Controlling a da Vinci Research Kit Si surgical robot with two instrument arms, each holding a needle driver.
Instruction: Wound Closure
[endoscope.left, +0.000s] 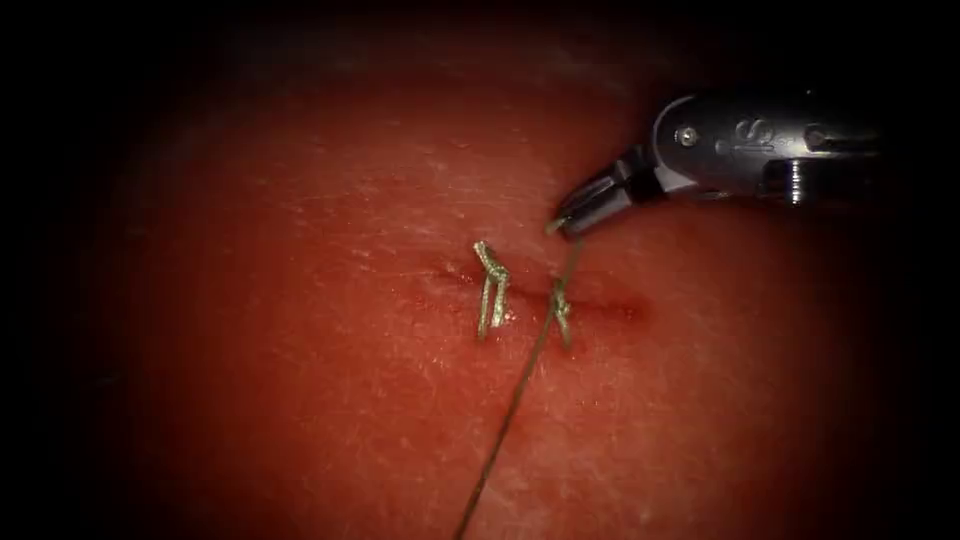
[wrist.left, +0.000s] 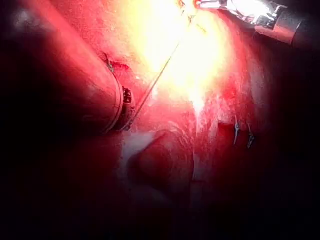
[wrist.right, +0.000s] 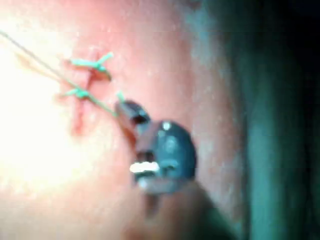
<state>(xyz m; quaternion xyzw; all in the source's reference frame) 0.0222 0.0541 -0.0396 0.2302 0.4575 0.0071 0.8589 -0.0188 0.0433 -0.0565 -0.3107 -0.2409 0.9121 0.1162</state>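
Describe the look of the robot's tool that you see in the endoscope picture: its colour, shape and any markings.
The right arm's tool has small, dark, tapering metal jaws on a narrow wrist joint. Behind them sits a rounded grey metal housing with a round screw head, an engraved mark and a ribbed silver pin.

Dim endoscope view with dark vignetted edges, glare washing left wrist view, right wrist view blurred

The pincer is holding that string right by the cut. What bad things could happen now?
1. The right pincer is shut on the thread very near its short end, so the thread might slip out.
2. The thread runs tight from the pincer to the knot on the cut; a hard tug might tear the tissue there.
3. The tip hovers close to the tissue and could poke it.
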